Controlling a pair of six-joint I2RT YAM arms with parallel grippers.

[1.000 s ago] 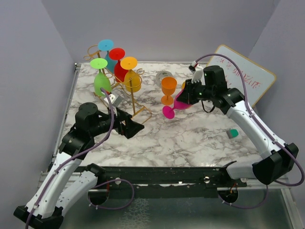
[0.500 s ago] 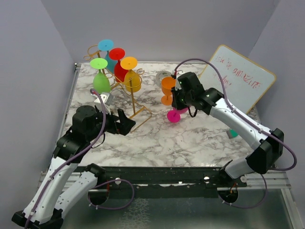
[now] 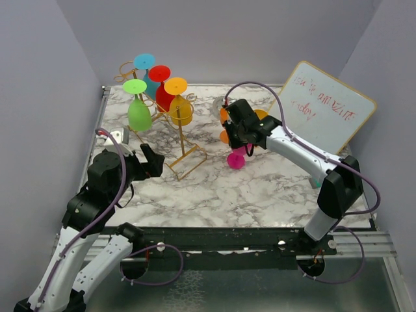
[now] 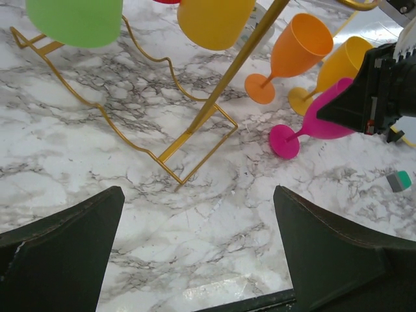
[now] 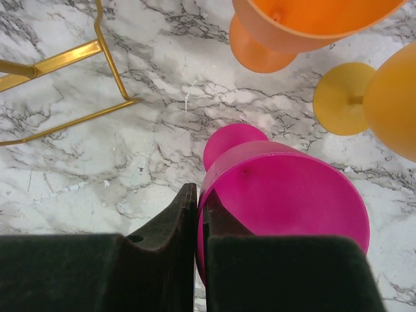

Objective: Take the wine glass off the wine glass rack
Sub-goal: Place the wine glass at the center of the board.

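**Magenta glass off the rack, pinched in the right jaws**

The right jaws are nearly closed on the magenta wine glass (image 5: 279, 188). The wall of its bowl is pinched at the rim, one finger outside and one inside. The glass hangs tilted, with its bowl up at the jaws and its round foot low over the marble. Whether the foot touches the marble cannot be told. It sits at about 3 o'clock from the wine glass rack (image 4: 221, 81), apart from the rack's rectangular wire base.

The left jaws stand wide open with nothing between them. Their dark fingers (image 4: 58, 260) frame the view from the left wrist, and the rack's base lies ahead of them at 12 o'clock.

Four glasses hang upside down on the rack: green (image 3: 138, 116), cyan (image 3: 144, 62), red (image 3: 159, 73) and yellow (image 3: 181, 112).

An orange glass (image 4: 296, 42) and an amber glass (image 4: 338, 65) stand just beside the magenta one, at its 12 o'clock.

The counter (image 3: 260, 188) is white marble with grey veins, and the rack stands toward its 10 o'clock corner. A whiteboard (image 3: 328, 107) with red writing leans at 2 o'clock. A small teal block (image 4: 398, 181) lies at 4 o'clock. Pale lilac walls (image 3: 227, 39) close in the back and both sides.
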